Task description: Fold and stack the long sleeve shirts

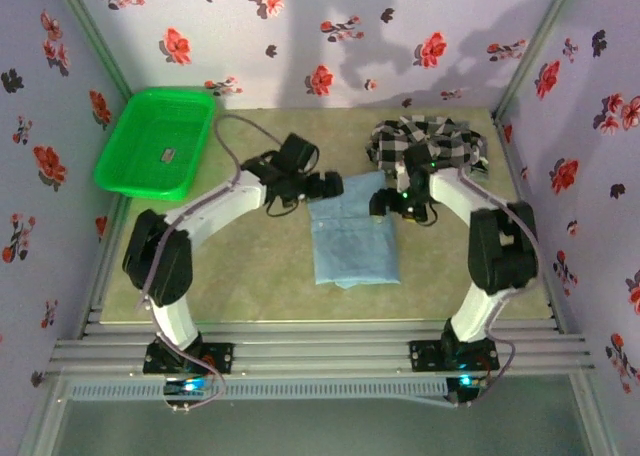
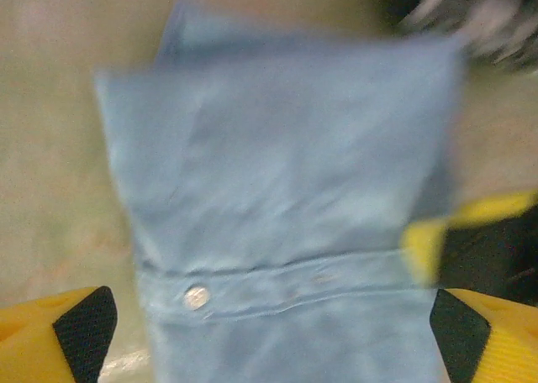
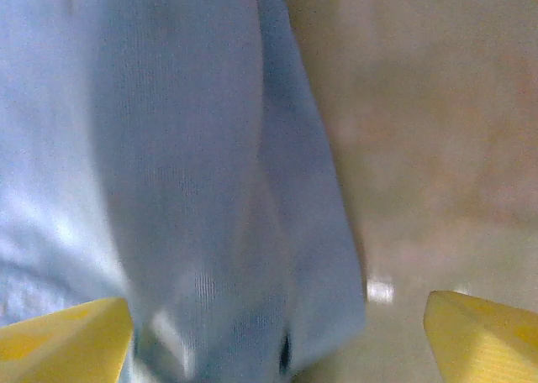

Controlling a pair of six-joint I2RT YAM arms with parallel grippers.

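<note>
Standing wide apart, the left fingers [image 2: 80, 333] clamp nothing. Their yellow tips with black pads sit at 7 and 5 o'clock of the left wrist view. The blue shirt [image 2: 277, 173] lies flat between and beneath them. One button [image 2: 196, 297] on a stitched band shows near 7 o'clock; the view is blurred.

The right fingers [image 3: 483, 333] are likewise apart and hold nothing. In the right wrist view the blue cloth covers the 9 o'clock half and bare surface [image 3: 437, 148] the 3 o'clock half.

Overhead: the left fingers are at the blue shirt's 11 o'clock corner, the right fingers at its 1 o'clock corner. The shirt is folded into a neat rectangle, long side running 12 to 6, at the centre of the surface.

The checked shirt [image 1: 430, 146] lies crumpled at 1 o'clock of the surface, just beyond the blue one. Contact between the two cannot be judged. A green basket [image 1: 128, 166] sits at 10 o'clock, well apart from both shirts.
</note>
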